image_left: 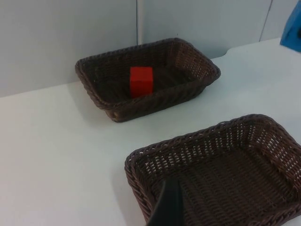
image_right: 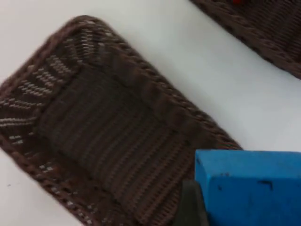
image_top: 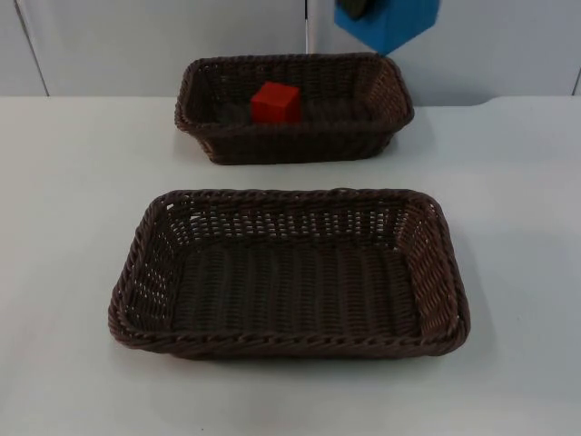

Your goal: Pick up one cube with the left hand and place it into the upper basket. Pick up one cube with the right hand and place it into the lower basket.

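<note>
A red cube (image_top: 276, 102) lies inside the upper basket (image_top: 209, 127), left of its middle. High above that basket's right end, near the partition wall, my right gripper (image_top: 356, 7) is shut on a blue cube (image_top: 390, 20). In the right wrist view the blue cube (image_right: 249, 188) hangs over the table beside the lower basket (image_right: 94, 127), with a dark finger (image_right: 190, 205) against its side. The lower basket (image_top: 136, 282) holds nothing. My left gripper (image_left: 169, 207) waits off to the left, above the lower basket's (image_left: 141, 160) rim. From there it faces the red cube (image_left: 141, 81).
Both brown wicker baskets stand on the white table (image_top: 73, 182), one behind the other with a strip of bare table between them. The grey partition wall (image_top: 136, 45) rises just behind the upper basket. Bare table lies to the left and right of both baskets.
</note>
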{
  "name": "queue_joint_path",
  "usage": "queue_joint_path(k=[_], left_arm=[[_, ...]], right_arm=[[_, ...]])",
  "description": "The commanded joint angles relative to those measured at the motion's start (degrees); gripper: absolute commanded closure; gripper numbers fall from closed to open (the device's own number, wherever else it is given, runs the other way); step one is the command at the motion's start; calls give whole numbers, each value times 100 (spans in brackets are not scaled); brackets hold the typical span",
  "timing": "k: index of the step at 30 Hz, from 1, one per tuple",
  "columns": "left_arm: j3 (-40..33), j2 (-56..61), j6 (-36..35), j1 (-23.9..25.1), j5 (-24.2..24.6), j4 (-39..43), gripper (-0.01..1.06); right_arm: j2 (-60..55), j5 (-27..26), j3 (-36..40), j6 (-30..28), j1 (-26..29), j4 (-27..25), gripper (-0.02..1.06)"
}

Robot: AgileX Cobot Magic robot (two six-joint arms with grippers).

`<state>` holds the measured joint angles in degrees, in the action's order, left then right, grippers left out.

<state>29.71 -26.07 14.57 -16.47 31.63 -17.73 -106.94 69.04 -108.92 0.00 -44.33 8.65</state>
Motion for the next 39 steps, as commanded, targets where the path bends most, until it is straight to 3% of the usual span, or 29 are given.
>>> queue_joint_path(k=[1,10,19,31,39], left_arm=[[-16,36,-13,-1,-26,40,33],[-16,36,-13,-1,-26,24,33],[-16,36,-13,-1,-26,16,33],[-16,36,-13,-1,-15,-31,33],[-16,36,-13,-1,-15,-45,33]], right_arm=[[75,-207,197,0,-166,24,105],[75,-1254,1483,0,-236,-138,105],[75,-2135,2148,-71,-236,-489,105],[63,-3724,3078,56,-223,-420,105],[-412,-3932,3067,231,-211,-432,105]])
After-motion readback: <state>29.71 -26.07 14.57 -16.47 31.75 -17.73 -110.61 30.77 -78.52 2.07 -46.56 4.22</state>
